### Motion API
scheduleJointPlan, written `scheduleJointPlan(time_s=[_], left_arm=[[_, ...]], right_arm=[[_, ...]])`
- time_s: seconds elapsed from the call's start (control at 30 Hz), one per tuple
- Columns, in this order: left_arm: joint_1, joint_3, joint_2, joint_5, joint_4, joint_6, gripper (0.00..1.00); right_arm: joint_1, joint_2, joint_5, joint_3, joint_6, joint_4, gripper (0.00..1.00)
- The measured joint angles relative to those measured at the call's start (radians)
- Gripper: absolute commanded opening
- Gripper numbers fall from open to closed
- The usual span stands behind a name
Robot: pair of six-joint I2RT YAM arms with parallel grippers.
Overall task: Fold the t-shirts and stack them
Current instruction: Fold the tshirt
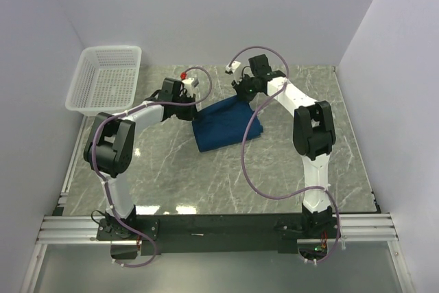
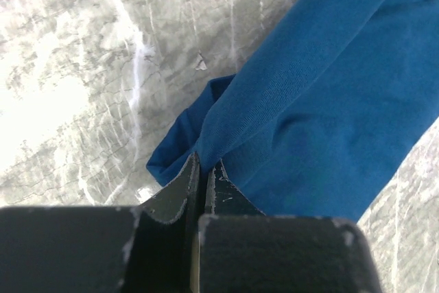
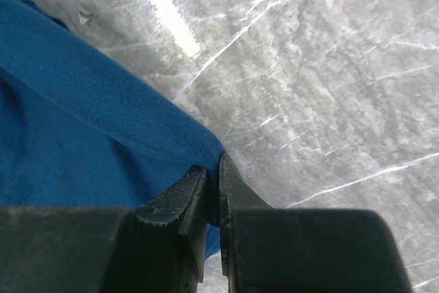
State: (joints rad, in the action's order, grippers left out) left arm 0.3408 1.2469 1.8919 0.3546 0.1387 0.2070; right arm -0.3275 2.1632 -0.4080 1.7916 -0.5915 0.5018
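Two arm bases sit at the near rail in the top view. Beyond them one dark blue t-shirt [image 1: 225, 127] lies folded mid-table [image 1: 171, 176], with the left gripper [image 1: 194, 109] and right gripper [image 1: 241, 94] at its far corners. One purple cable [image 1: 245, 143] hangs across the cloth. One white mesh basket [image 1: 106, 80] stands well apart, far left.

The left wrist view alone shows the left gripper [image 2: 204, 166] pressed together, pinching a cloth fold [image 2: 322, 101].

The right wrist view shows the right gripper [image 3: 212, 169] nipping the shirt's edge [image 3: 82, 121].
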Motion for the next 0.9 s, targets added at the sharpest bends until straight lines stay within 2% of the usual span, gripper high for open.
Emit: scheduleJointPlan(time_s=[0.33,0.37,0.4,0.43,0.5,0.53,0.57,0.67,0.73,0.77,0.8,0.83,0.9], left_arm=[[0.000,0.022,0.000,-0.073,0.028,0.023,0.02],[0.000,0.023,0.000,-0.079,0.029,0.024,0.07],[0.000,0.026,0.000,-0.096,0.034,0.028,0.18],[0.001,0.032,0.000,-0.121,0.045,0.039,0.39],[0.002,0.045,0.000,-0.175,0.067,0.054,0.50],[0.001,0.050,0.000,-0.207,0.071,0.067,0.59],[0.000,0.051,-0.005,-0.237,0.070,0.075,0.61],[-0.006,0.049,-0.041,-0.305,0.088,0.119,0.62],[-0.010,0.032,-0.105,-0.309,0.085,0.158,0.57],[-0.010,0.013,-0.145,-0.286,0.065,0.186,0.54],[-0.011,-0.011,-0.192,-0.248,0.043,0.216,0.51],[-0.011,-0.040,-0.237,-0.196,0.006,0.248,0.43],[-0.006,-0.108,-0.301,-0.060,-0.117,0.330,0.37]], right_arm=[[-0.008,0.021,0.025,0.023,0.043,-0.002,0.00],[-0.009,0.024,0.026,0.024,0.045,-0.003,0.07],[-0.011,0.032,0.034,0.030,0.055,-0.005,0.49],[-0.013,0.038,0.048,0.034,0.072,-0.010,0.58],[-0.016,0.043,0.109,0.033,0.108,-0.031,0.67],[-0.016,0.043,0.144,0.032,0.132,-0.043,0.67],[-0.013,0.041,0.169,0.031,0.150,-0.052,0.67],[0.005,0.000,0.183,-0.009,0.202,-0.059,0.61],[0.034,-0.057,0.111,-0.056,0.221,-0.039,0.35],[0.053,-0.089,0.052,-0.078,0.232,-0.022,0.28],[0.072,-0.119,-0.016,-0.099,0.239,0.000,0.12],[0.088,-0.143,-0.098,-0.111,0.240,0.035,0.10],[0.115,-0.164,-0.244,-0.112,0.235,0.116,0.05]])
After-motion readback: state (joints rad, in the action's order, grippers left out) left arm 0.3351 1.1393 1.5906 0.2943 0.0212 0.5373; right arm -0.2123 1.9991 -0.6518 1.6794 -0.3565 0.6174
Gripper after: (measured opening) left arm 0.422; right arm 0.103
